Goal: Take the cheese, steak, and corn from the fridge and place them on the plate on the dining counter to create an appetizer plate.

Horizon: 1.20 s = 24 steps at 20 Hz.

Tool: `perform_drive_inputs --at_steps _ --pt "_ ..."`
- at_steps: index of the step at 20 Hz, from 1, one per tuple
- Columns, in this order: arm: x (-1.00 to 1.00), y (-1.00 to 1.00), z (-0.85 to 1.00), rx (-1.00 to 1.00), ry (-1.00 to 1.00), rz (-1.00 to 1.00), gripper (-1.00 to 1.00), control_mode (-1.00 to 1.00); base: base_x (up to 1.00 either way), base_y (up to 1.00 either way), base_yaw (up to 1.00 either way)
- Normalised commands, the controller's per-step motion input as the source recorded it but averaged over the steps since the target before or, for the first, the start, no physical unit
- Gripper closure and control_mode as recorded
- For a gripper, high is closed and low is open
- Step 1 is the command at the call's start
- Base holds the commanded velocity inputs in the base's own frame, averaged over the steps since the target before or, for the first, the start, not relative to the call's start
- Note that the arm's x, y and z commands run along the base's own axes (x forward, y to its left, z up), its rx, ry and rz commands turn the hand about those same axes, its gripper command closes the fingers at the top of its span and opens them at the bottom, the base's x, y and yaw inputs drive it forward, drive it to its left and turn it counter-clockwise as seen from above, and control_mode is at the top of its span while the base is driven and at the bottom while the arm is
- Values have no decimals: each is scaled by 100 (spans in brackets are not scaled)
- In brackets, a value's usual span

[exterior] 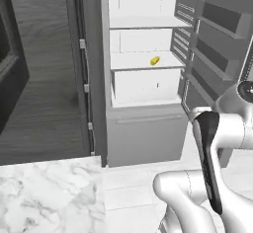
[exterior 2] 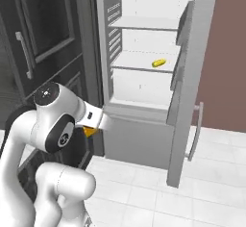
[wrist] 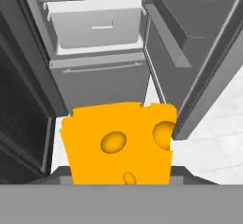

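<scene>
Gripper (exterior 2: pixel 89 131) is clamping the orange-yellow cheese wedge w/ holes (wrist: pixel 118 144); in hand view the wedge is sitting right in front of the cam, fingertips hidden behind it. In right base view an orange bit is poking out under the white wrist, outside the tall grey steel-fronted fridge w/ white interior (exterior: pixel 143 143), low, about level w/ the grey lower drawer front (exterior 2: pixel 139 139).

Fridge door (exterior 2: pixel 187 86) is standing open.

Short yellow corn cob w/ green end (exterior: pixel 154 60) is lying on the fridge's 2nd white shelf (exterior: pixel 146 61), towards its right side, above the white drawer (wrist: pixel 97 28). Can't spot steak on the fridge shelves from these angles.

White grey-veined marble counter top (exterior: pixel 49 197) is showing in left base view, to the left of the fridge, below the dark wood-grain cabinet (exterior: pixel 44 79).
</scene>
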Motion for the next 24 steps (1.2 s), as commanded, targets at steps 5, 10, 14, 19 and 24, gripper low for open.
perform_drive_inputs --at_steps 5,10,14,19,24 --pt "0 0 0 0 0 0 100 100 -100 -81 -18" --pt "0 0 0 0 0 0 100 100 -76 -92 -40" --pt "0 0 0 0 0 0 100 100 -44 -96 -47" --pt "0 0 0 0 0 0 100 100 -32 -94 -51" --pt "0 0 0 0 0 0 100 100 -22 -91 -54"
